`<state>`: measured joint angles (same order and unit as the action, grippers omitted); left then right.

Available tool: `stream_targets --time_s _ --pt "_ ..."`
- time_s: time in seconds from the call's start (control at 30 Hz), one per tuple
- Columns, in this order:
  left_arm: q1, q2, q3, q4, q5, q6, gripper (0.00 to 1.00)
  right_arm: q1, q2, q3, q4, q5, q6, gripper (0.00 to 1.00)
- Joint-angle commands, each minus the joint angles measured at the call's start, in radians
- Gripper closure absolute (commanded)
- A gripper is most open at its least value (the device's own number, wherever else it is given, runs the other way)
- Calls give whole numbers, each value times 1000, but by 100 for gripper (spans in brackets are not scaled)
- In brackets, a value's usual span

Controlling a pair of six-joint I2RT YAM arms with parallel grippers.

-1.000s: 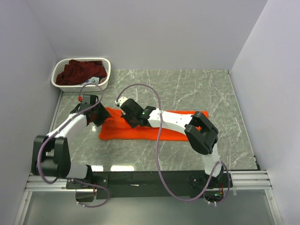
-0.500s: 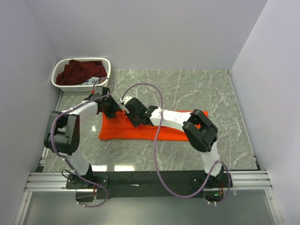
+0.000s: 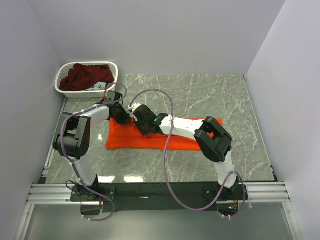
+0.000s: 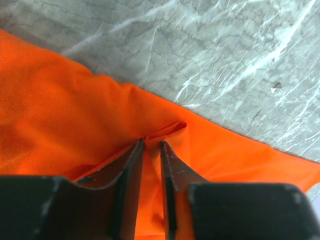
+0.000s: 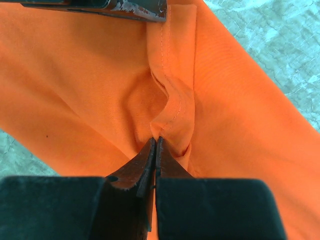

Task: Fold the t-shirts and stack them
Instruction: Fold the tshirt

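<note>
Soft, limp orange t-shirt [image 3: 150,139] lying in a long wrinkled band on the table [image 3: 210,95] — best taken by its stitched hem [image 5: 175,100], pinched tight in the right gripper [image 5: 156,142], left gripper [image 4: 151,145] narrowed over a raised fold [image 4: 167,129], hold unclear.

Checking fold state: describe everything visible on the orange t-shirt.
The orange t-shirt is plain bright cloth with a stitched hem, lying as a long wrinkled band on the marble table. The right gripper pinches its hem shut. The left gripper straddles a raised fold near its edge, jaws narrowly apart, grip unclear.
</note>
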<state>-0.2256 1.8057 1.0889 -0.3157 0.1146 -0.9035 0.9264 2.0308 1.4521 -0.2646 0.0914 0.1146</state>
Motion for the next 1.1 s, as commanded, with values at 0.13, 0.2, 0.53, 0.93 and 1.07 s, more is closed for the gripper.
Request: stream_targets --time_s 0.13,0.2,0.53,0.93,1.07 --pt "-11 -3 40 9 -35 11 83 -4 2 11 25 11 -1 100" --pt "-11 -2 42 7 -33 15 91 -5 3 16 21 13 -7 100" --pt "-12 -45 74 -2 -93 54 99 -9 8 62 -16 73 -53 100" --pt "-11 -77 128 -25 -145 83 99 -12 2 71 -39 120 -95 100" --pt "-11 -88 112 -28 -139 80 99 -12 -6 62 -42 123 -95 99"
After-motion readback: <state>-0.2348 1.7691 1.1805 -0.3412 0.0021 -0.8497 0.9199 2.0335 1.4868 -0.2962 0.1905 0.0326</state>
